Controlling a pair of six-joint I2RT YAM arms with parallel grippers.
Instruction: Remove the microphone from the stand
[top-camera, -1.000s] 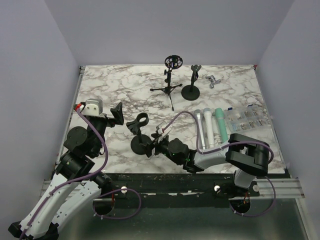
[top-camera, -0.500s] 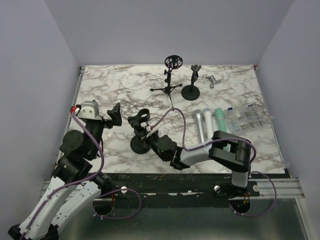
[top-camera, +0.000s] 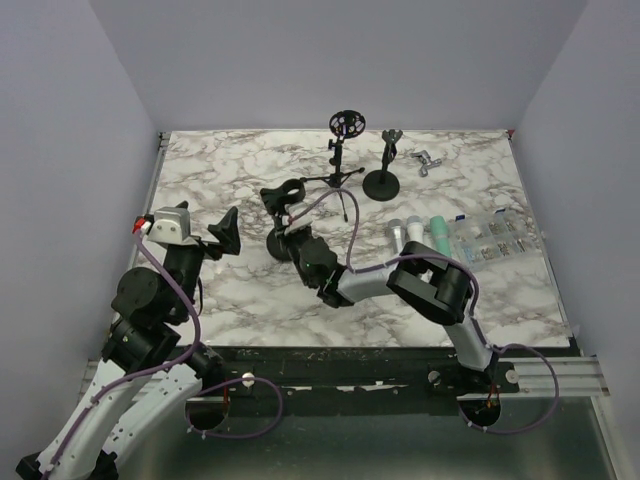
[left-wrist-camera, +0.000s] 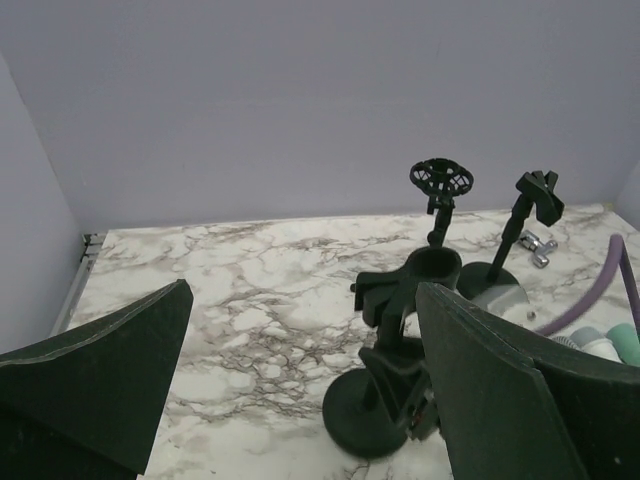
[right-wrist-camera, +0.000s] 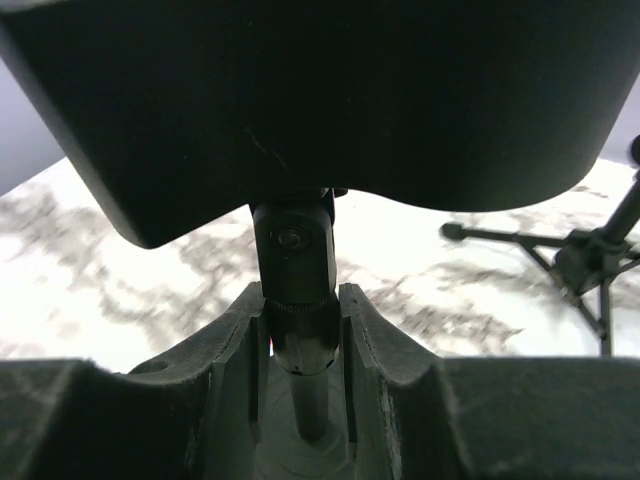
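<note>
Right gripper: narrow; both fingers pressed on the post of the stand; its arm reaches low across the table from the near right
Stand: near the table's centre; round base below, clip ring on top
Left gripper: jaws wide, nothing between them; raised at the left, apart from the stand
Microphones: three side by side on the table, right of the stand; partly hidden by the right arm
Far side: tripod stand; just beside it, right, a second round-base stand
</note>
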